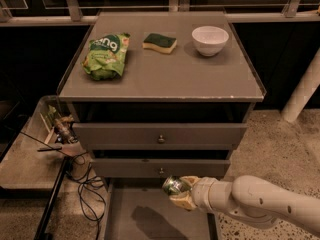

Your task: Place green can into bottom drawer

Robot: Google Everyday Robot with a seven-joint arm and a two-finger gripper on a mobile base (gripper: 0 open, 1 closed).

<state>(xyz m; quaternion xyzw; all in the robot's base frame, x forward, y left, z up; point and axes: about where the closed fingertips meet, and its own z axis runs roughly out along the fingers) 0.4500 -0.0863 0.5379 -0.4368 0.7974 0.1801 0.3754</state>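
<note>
My gripper (pixel 178 191) comes in from the lower right on a white arm and is shut on the green can (pixel 172 185), whose shiny silver end faces the camera. It holds the can on its side above the open bottom drawer (pixel 120 214), a wide grey tray pulled out at the foot of the cabinet. The can's shadow lies on the drawer floor below it. The can's green wrap is mostly hidden by the fingers (pixel 182 201).
On the cabinet top (pixel 165 76) lie a bright-green snack bag (pixel 105 55), a green-topped yellow sponge (pixel 159 42) and a white bowl (pixel 210 39). Two upper drawers with knobs (pixel 161 139) are closed. A side tray with clutter and cables (pixel 65 139) stands at the left.
</note>
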